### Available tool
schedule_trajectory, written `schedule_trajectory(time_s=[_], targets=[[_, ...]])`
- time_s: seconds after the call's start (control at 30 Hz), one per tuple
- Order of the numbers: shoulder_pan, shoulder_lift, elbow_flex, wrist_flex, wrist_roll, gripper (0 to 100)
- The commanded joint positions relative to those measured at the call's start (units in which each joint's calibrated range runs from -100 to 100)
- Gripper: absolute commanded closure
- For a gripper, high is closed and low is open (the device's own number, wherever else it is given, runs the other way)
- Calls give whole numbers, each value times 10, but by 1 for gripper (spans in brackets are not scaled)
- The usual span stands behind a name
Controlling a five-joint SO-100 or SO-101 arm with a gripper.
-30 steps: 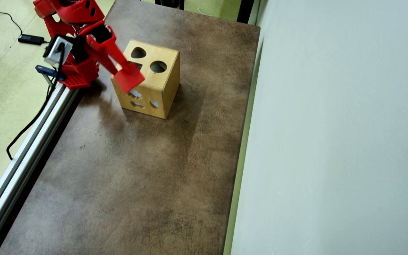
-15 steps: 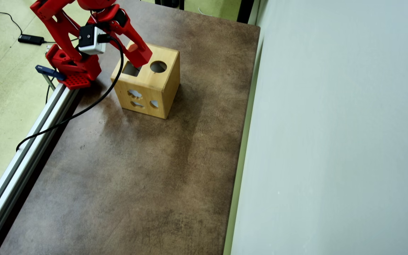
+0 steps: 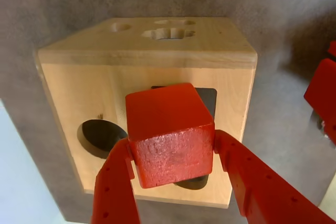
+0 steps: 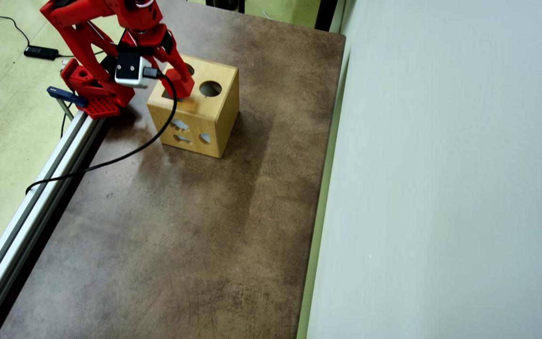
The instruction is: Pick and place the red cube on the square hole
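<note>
In the wrist view my gripper (image 3: pixel 172 150) is shut on the red cube (image 3: pixel 170 129), one red finger (image 3: pixel 113 182) on each side. The cube hangs just above the top face of the light wooden box (image 3: pixel 147 51). The dark square hole (image 3: pixel 210 99) peeks out behind the cube's upper right corner; most of it is covered. A round cut-out (image 3: pixel 97 136) lies to the cube's left. In the overhead view the gripper (image 4: pixel 179 89) is over the box (image 4: pixel 205 115), covering most of the square hole (image 4: pixel 165 94). There I cannot tell the cube from the red fingers.
The box's top also has a round hole (image 4: pixel 210 88) and a rounded cut-out (image 4: pixel 189 69). The red arm base (image 4: pixel 97 96) is clamped at the table's left edge beside an aluminium rail (image 4: pixel 31 207). A black cable (image 4: pixel 125 150) trails over the table. A pale panel (image 4: pixel 440 188) borders the right side.
The gripper has moved down and left over the box top, from beside the square hole to over it. The wrist camera and its cable swung round with it.
</note>
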Motion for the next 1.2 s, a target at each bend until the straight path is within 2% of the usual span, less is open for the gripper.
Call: schedule_trajectory(time_s=[0.0,0.17,1.17], targets=[[-5,-37,-2,3,-23,89],[-32,-38,-2,3,-25,89],[-32,-32,58,2,-25,89]])
